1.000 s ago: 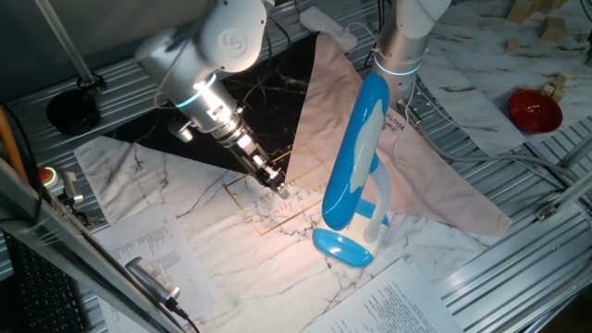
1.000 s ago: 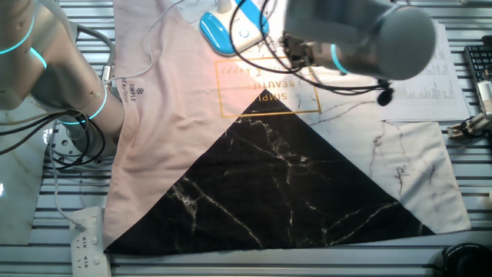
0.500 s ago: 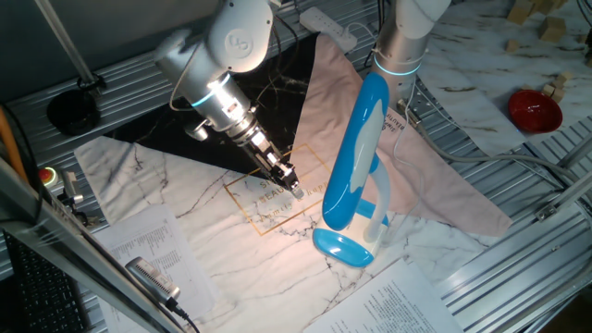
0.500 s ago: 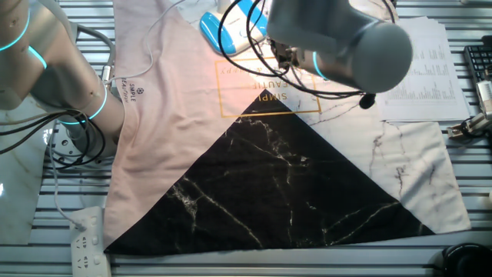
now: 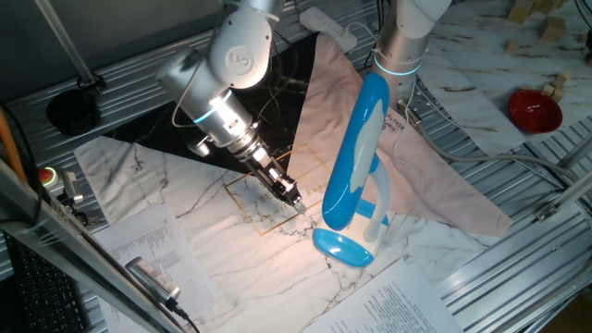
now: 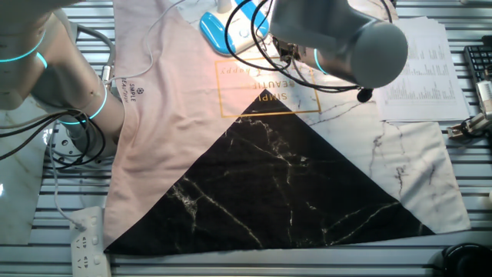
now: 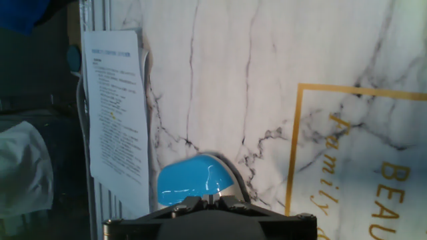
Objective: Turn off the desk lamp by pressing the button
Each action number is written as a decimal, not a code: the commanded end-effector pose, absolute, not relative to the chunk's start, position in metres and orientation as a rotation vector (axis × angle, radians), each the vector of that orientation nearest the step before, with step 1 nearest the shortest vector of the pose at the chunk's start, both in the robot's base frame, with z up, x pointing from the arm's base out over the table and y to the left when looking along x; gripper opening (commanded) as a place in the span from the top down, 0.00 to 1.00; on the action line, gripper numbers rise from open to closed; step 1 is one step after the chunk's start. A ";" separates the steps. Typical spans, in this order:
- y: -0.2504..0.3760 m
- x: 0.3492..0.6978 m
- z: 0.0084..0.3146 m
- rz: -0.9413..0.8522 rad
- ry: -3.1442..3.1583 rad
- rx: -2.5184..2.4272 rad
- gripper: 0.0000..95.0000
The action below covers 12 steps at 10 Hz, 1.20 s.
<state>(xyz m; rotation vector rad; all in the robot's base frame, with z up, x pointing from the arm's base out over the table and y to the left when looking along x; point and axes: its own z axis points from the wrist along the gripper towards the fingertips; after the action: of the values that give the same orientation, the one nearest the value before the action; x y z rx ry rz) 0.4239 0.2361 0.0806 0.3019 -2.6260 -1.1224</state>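
Observation:
The desk lamp (image 5: 359, 148) stands on the marble-print cloth, its long blue and white head tilted up over its oval blue base (image 5: 342, 248). The cloth under the head glows with light. My gripper (image 5: 297, 201) hangs low over the cloth, just left of the lamp and up-left of the base. In the hand view the fingers (image 7: 193, 202) meet with no gap and hold nothing, and the blue base (image 7: 193, 181) lies right ahead of them. In the other fixed view the base (image 6: 219, 31) shows at the top; my arm hides the fingertips.
The cloth has a black triangle (image 6: 284, 192), a pink part (image 6: 169, 85) and a gold-framed print (image 5: 268, 199). Printed sheets (image 5: 148, 250) lie at the front left. A second arm's column (image 5: 400, 46) stands behind the lamp. A red bowl (image 5: 534, 109) sits far right.
My gripper has moved right and down across the cloth, from the gold print toward the lamp's base. The lamp has not moved and its light stays on.

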 end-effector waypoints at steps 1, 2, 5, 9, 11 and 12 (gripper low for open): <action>0.245 0.421 0.078 -1.167 -2.584 0.256 1.00; 0.247 0.420 0.077 -1.163 -2.575 0.256 1.00; 0.256 0.412 0.074 -1.138 -2.544 0.284 1.00; 0.255 0.412 0.075 -1.004 -2.607 0.361 1.00; 0.255 0.412 0.075 -1.002 -2.605 0.349 1.00; 0.255 0.412 0.075 -1.001 -2.609 0.354 1.00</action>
<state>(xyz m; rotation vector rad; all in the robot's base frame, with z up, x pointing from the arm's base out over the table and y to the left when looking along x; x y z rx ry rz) 0.4109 0.2549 0.0751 0.3482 -2.6179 -0.9860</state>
